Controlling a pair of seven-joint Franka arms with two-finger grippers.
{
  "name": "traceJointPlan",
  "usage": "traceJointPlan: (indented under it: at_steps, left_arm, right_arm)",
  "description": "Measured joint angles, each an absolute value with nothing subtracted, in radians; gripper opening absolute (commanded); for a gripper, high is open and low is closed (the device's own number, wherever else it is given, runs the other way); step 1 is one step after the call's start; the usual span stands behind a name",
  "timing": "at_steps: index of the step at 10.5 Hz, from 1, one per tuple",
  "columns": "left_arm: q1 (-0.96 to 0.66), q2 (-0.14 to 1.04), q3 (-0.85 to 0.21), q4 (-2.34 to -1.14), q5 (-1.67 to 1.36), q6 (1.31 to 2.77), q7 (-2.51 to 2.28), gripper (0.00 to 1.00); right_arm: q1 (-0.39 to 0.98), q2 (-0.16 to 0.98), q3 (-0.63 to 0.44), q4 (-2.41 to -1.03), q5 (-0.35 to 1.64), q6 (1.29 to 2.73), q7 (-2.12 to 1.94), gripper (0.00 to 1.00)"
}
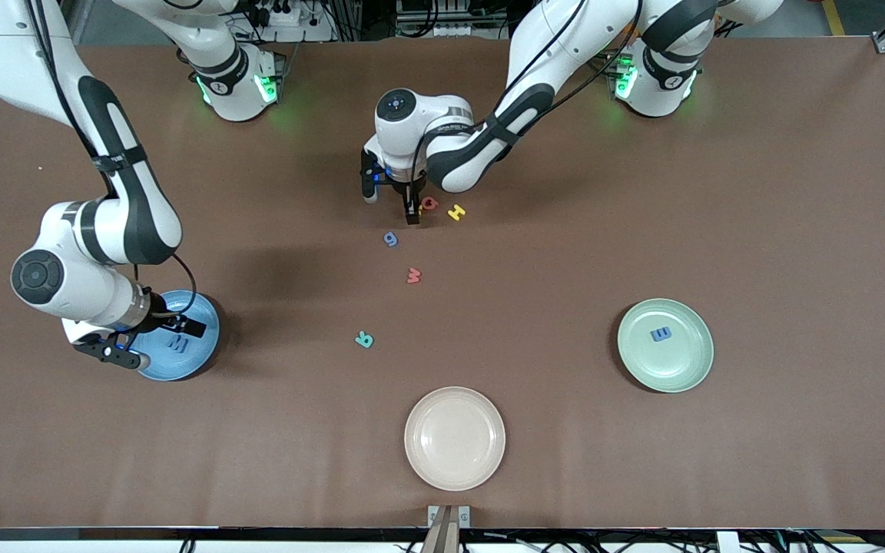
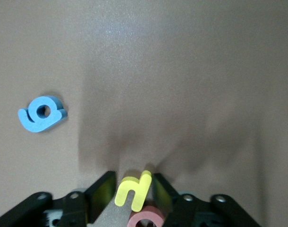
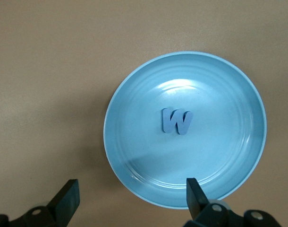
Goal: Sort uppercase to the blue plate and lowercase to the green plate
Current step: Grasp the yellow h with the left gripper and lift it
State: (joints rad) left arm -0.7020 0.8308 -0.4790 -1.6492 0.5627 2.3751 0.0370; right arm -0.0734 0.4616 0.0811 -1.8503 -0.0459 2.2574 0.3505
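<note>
Yellow n (image 2: pixel 133 190) sits between the left gripper's (image 2: pixel 133 194) fingers (image 2: pixel 102 194), which stand narrow on either side of it, down at the tabletop (image 1: pixel 642 192). You cannot tell whether the pads press it. Red Q (image 1: pixel 429 203) lies right beside it; in the left wrist view its edge touches the n. Yellow H (image 1: pixel 455 213) is just beside the Q, toward the left arm's end.

Blue g (image 1: pixel 390 240) lies a little nearer the front camera than that cluster. Red w (image 1: pixel 413 276) is nearer again, and teal R (image 1: pixel 364 339) nearer still. All three lie flat and apart from each other.

Blue W (image 3: pixel 177 121) rests near the middle of the blue plate (image 3: pixel 229 156), at the right arm's end of the tabletop. Your right gripper (image 3: pixel 132 198) hangs over that plate with fingers (image 3: pixel 68 198) spread wide, holding nothing.

Blue m (image 1: pixel 661 334) lies in the green plate (image 1: pixel 688 365), at the left arm's end. A cream plate (image 1: pixel 454 461) sits between the two plates, nearest the front camera.
</note>
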Motion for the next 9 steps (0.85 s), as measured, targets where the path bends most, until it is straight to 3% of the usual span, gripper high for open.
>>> traceJointPlan:
  at_steps: [1, 4, 9]
  left_arm:
    - [-0.702, 0.831, -0.479, -1.649, 0.563, 2.375, 0.037, 0.15]
    - [-0.701, 0.831, -0.479, -1.648, 0.563, 2.375, 0.036, 0.0]
    - [-0.664, 0.821, -0.472, -1.6, 0.523, 2.375, -0.013, 0.0]
  right_arm:
    - [-0.073, 0.462, 0.081, -1.85, -0.046, 2.257, 0.351, 1.0]
    - [-0.073, 0.462, 0.082, -1.85, -0.046, 2.258, 0.373, 1.0]
    - [-0.018, 0.462, 0.085, -1.836, -0.046, 2.26, 0.501, 1.0]
